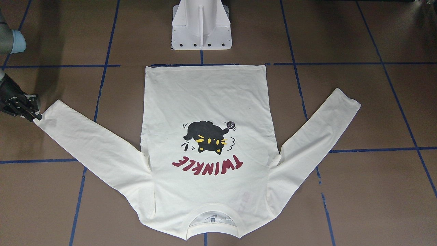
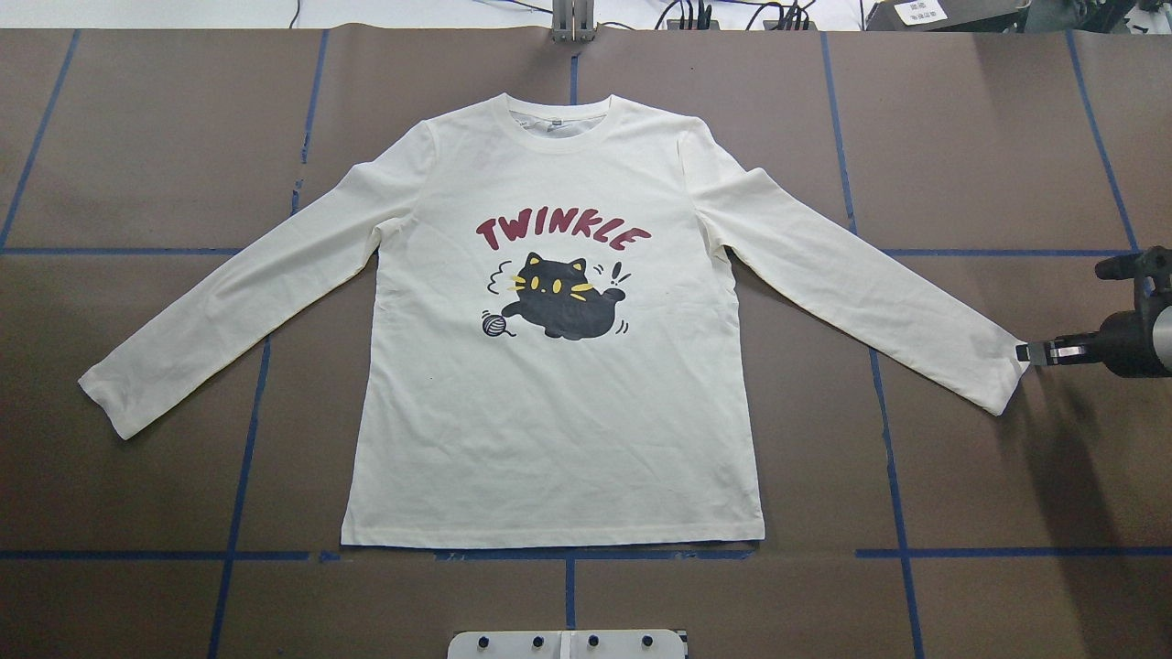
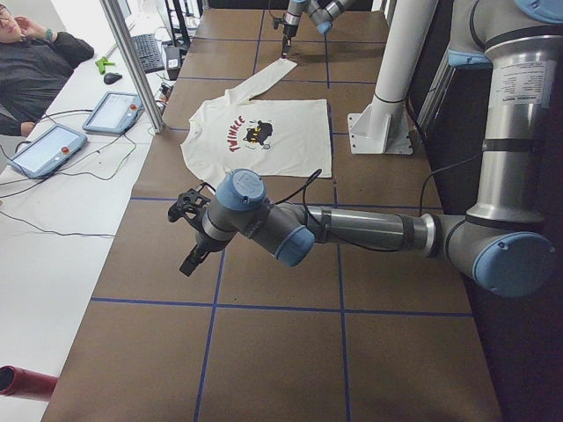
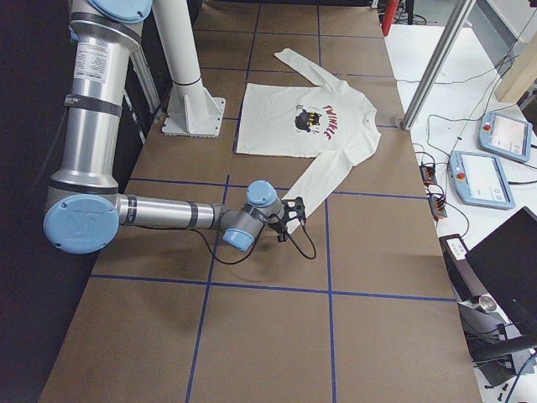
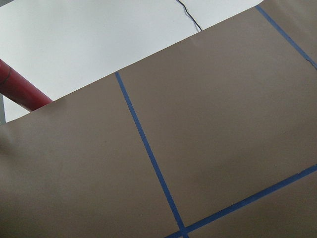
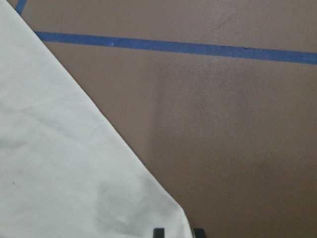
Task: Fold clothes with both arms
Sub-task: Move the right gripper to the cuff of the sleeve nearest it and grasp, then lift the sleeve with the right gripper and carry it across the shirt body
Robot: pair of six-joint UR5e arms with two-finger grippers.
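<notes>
Pedestal near shirt hem

The left arm and right arm are built of grey metal tubes with light blue joint caps. A black cable is routed along each forearm. The left gripper and right gripper are black. The white pedestal, at 12 o'clock in the front-facing view, is bolted along its flange.

One T-shirt, two arms (left arm, right arm), one pedestal and one person.
</notes>
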